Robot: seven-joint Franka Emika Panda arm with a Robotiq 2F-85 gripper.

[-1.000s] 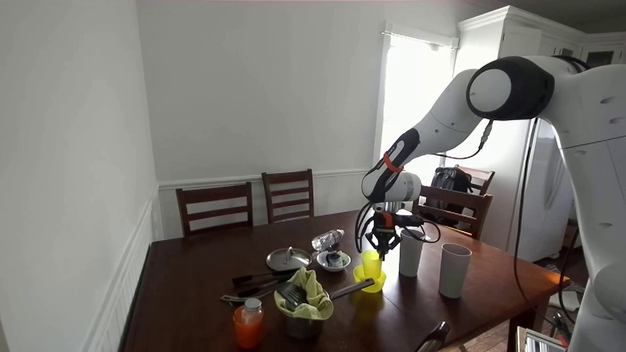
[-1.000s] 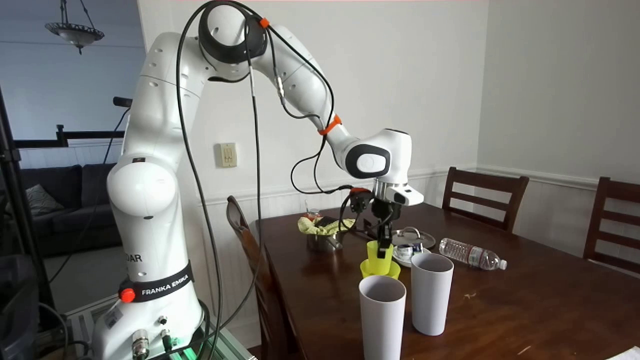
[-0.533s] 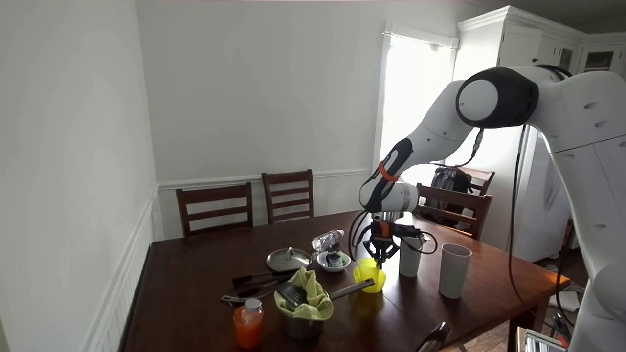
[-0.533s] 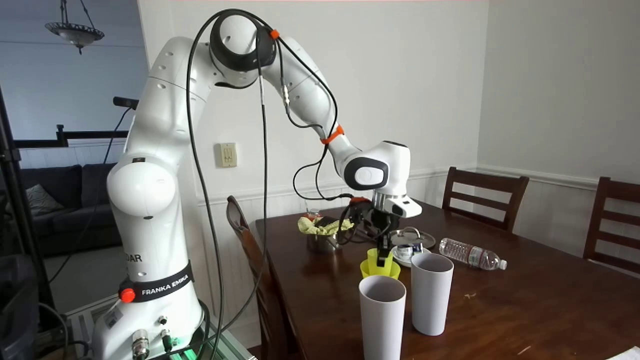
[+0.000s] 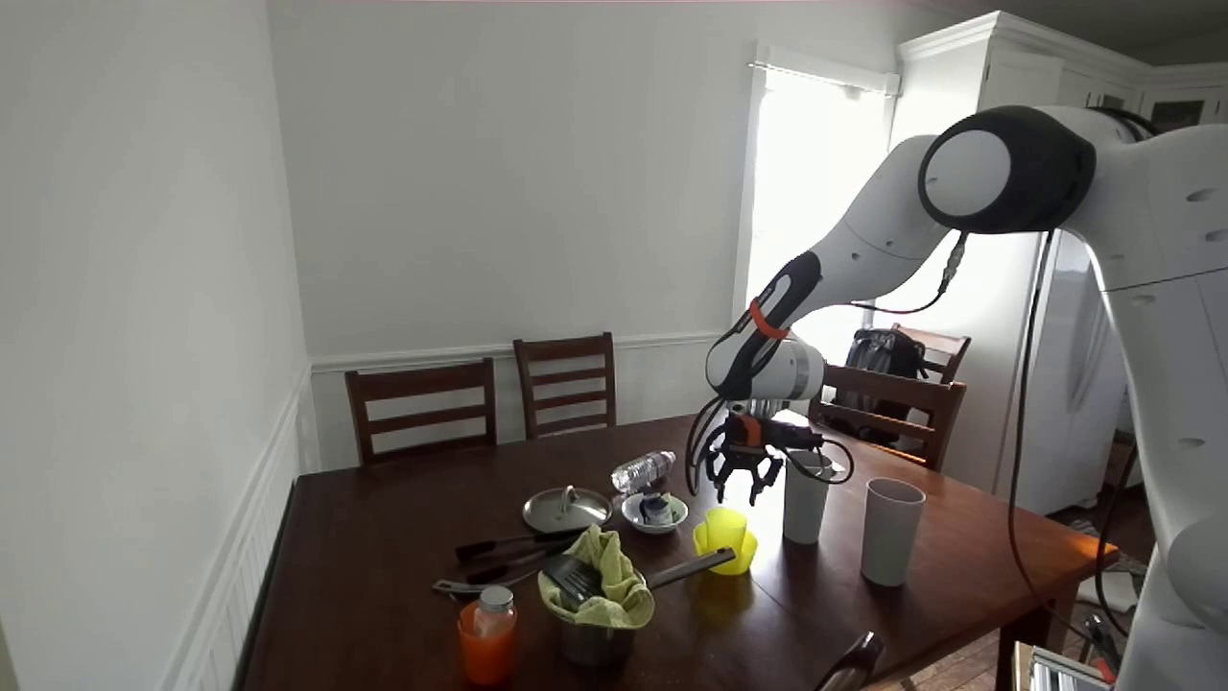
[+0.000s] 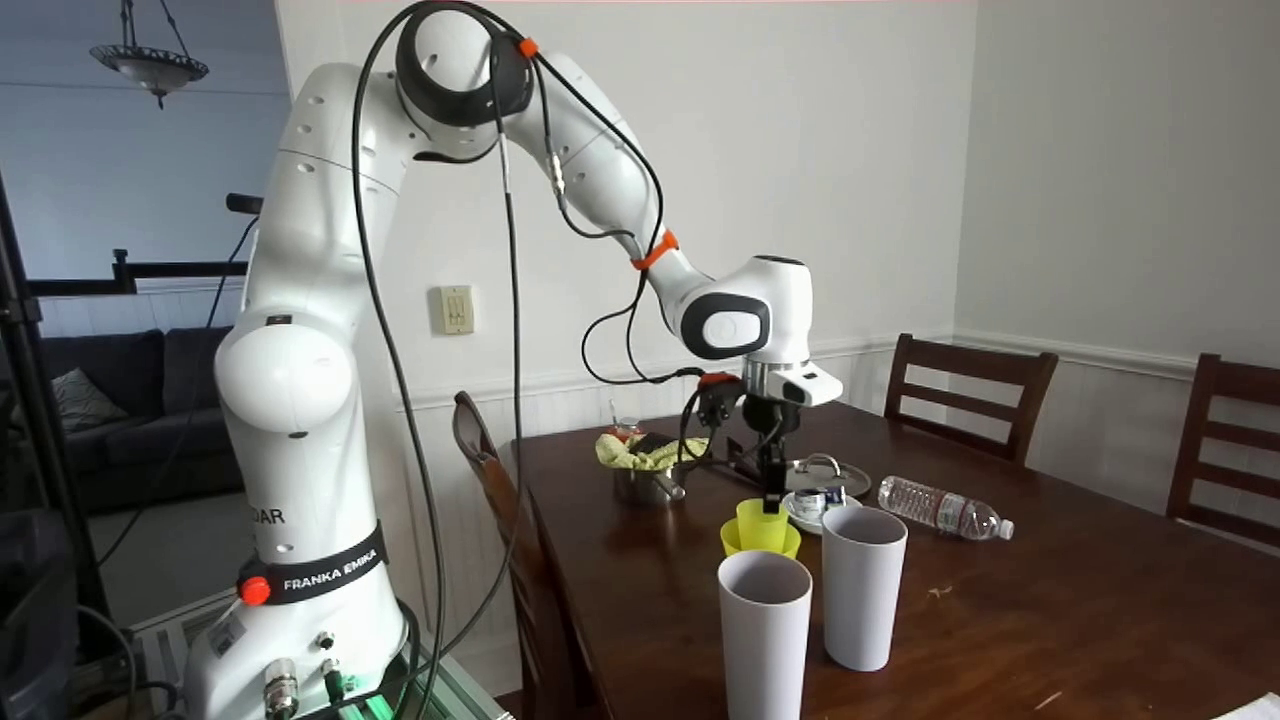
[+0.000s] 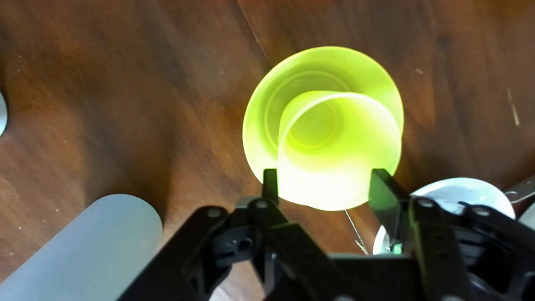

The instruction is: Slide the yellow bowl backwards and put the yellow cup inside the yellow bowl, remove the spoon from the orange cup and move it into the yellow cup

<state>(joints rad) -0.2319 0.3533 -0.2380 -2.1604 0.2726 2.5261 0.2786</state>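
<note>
Gripper [image 5: 737, 498] hangs over the yellow cup [image 7: 338, 150], fingers [image 7: 384, 194] spread apart and grasping nothing; in an exterior view the tips sit just above the cup's rim. The yellow cup stands inside the yellow bowl [image 7: 261, 121], off toward one side, bare bowl floor showing beside it; whether it leans slightly is hard to say. Bowl sits on the dark table [image 5: 384, 537]. Well apart from it, the orange cup [image 5: 486, 657] is beside the pot [image 5: 590, 648] and has a capped jar [image 5: 494, 619] in it. The spoon can't be made out for sure: a thin pale stick [image 6: 614, 412] shows by the jar in an exterior view, too small to identify. Pot holds a green cloth [image 5: 614, 566] and a dark spatula [image 5: 573, 578]; dark-handled utensils [image 5: 475, 550] lie near it. Also on the table: a metal lid [image 5: 552, 513] lying flat, a white bowl [image 5: 634, 520] with small items inside, a clear bottle [image 5: 643, 472] on its side, and two upright tall grey cups [image 5: 805, 509] near the yellow bowl, apart from each other.
</note>
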